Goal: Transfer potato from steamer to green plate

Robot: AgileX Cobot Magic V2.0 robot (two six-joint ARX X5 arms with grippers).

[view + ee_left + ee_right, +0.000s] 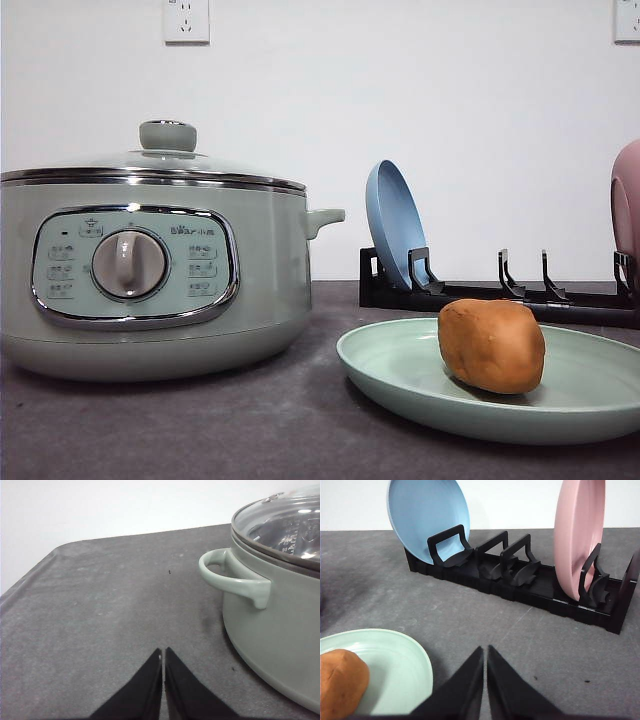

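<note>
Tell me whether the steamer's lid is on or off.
On. The glass lid sits level on the steamer, its green knob on top; the left wrist view shows it resting on the chrome rim.

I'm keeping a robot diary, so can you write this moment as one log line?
potato: on green plate | steamer: lid on | left gripper: shut, empty | right gripper: shut, empty

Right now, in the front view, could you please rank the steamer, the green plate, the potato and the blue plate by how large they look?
1. The steamer, clearly largest.
2. The green plate, cut off at the frame's edge.
3 and 4. The potato and the blue plate look alike; the potato sits nearer the camera, so I won't rank them.
</note>
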